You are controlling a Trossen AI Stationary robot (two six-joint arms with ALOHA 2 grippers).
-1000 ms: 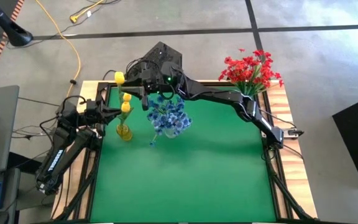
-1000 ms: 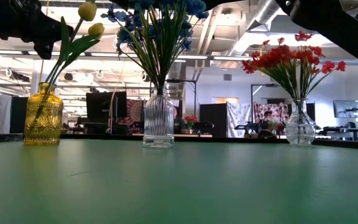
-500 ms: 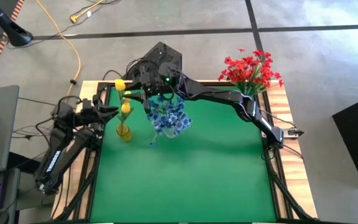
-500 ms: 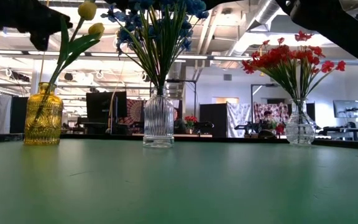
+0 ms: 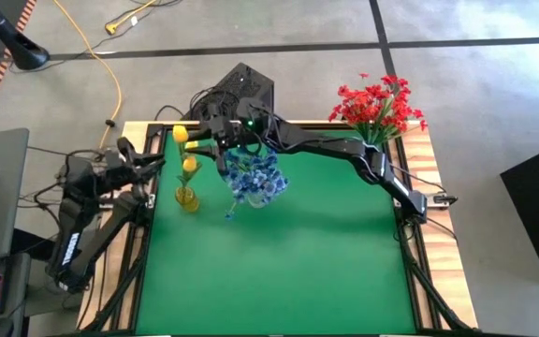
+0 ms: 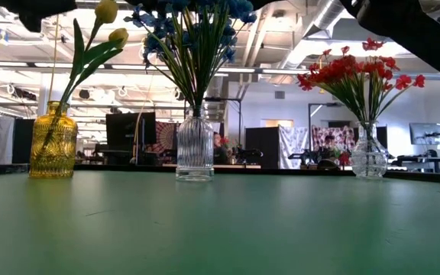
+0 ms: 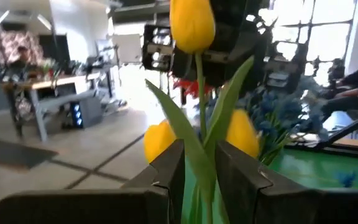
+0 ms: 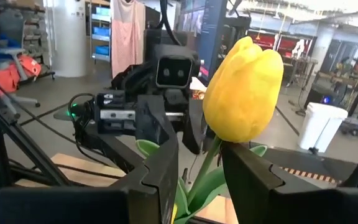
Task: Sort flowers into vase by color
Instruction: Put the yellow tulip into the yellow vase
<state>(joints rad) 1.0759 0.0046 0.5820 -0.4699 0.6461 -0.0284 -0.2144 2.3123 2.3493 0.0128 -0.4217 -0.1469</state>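
Note:
Three yellow tulips (image 5: 189,165) stand with their stems in the amber vase (image 6: 52,141) at the table's far left. My right gripper (image 8: 201,149) reaches over from the right (image 5: 197,140). It is open, one finger on either side of the tallest tulip's stem (image 8: 209,163), just under its bud (image 8: 244,90). My left gripper (image 7: 199,162) is open, left of the vase (image 5: 157,161). A tulip leaf (image 7: 194,158) shows through its gap. Blue flowers (image 5: 255,178) fill the clear ribbed vase (image 6: 195,149). Red flowers (image 5: 377,108) fill the vase at the far right (image 6: 369,156).
The green mat (image 5: 279,262) lies bare in front of the three vases. My right arm (image 5: 344,148) spans the far edge above the blue flowers. A black box (image 5: 246,82) and cables lie behind the table. A keyboard and monitor stand off its left side.
My left gripper has drawn back from the tulips toward the table's left edge and risen. My right gripper has dipped a little. The tallest tulip's bud has shifted toward the near edge. The two lower buds have stayed where they were.

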